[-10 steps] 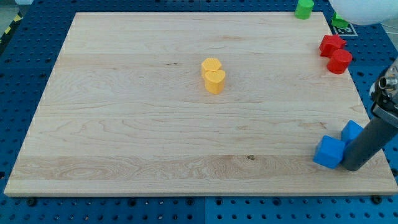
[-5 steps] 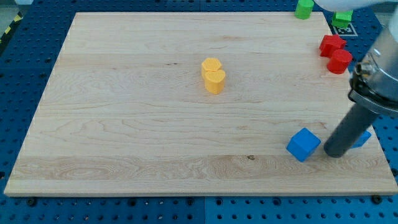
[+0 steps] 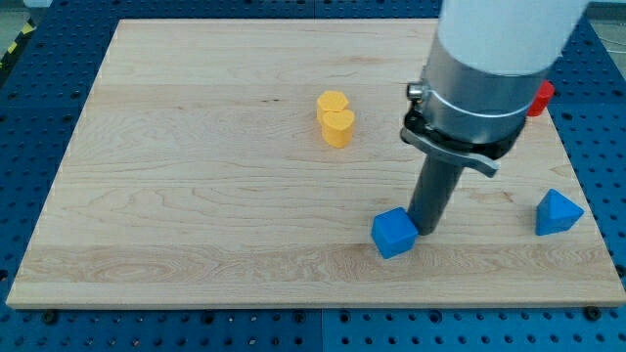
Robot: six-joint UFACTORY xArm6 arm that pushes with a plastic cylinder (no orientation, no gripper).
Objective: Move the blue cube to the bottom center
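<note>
The blue cube (image 3: 394,233) lies on the wooden board (image 3: 196,196), right of centre and near the view's bottom edge. My tip (image 3: 424,231) rests against the cube's right side, touching it. The dark rod rises from there into the arm's grey and white body, which fills the view's upper right.
Two yellow blocks (image 3: 335,118) sit together, one behind the other, near the board's centre. A blue triangular block (image 3: 557,212) lies at the view's right edge. A red block (image 3: 543,94) peeks out behind the arm at the upper right; other blocks there are hidden by the arm.
My tip has swept towards the view's left, pushing the blue cube left along the bottom part of the board. The blue triangular block stayed behind at the right. The arm now hides the upper-right blocks.
</note>
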